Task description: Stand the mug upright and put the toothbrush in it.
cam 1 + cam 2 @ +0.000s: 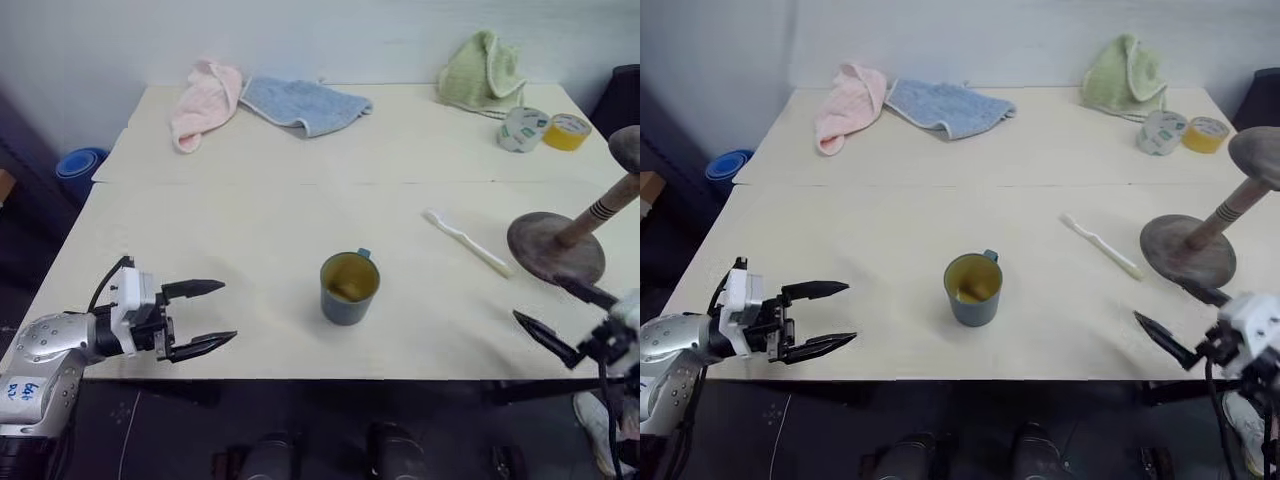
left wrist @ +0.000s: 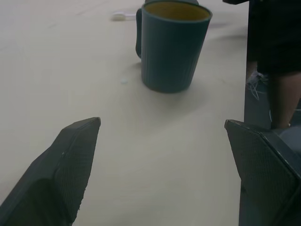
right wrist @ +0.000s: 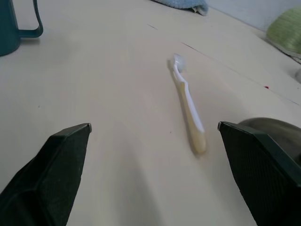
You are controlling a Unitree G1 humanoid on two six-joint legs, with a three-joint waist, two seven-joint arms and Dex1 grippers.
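Nearest the camera, the left end effector [image 1: 205,317] hangs at the tabletop's [image 1: 250,210] near edge with its fingers spread wide and nothing between them. The right end effector [image 1: 1185,320] is likewise released and empty, just short of a dark wooden stand [image 1: 1200,240]. The mug [image 1: 349,288] already stands upright near the middle front, its yellow inside showing, well apart from both. The toothbrush [image 1: 466,241] lies flat between mug and stand, bristle head pointing away. So the step in hand is judged to be picking up the toothbrush. The right arm is closer; it should pinch the handle crosswise near its middle, clear of the stand's base, which seems almost to touch the handle's end.
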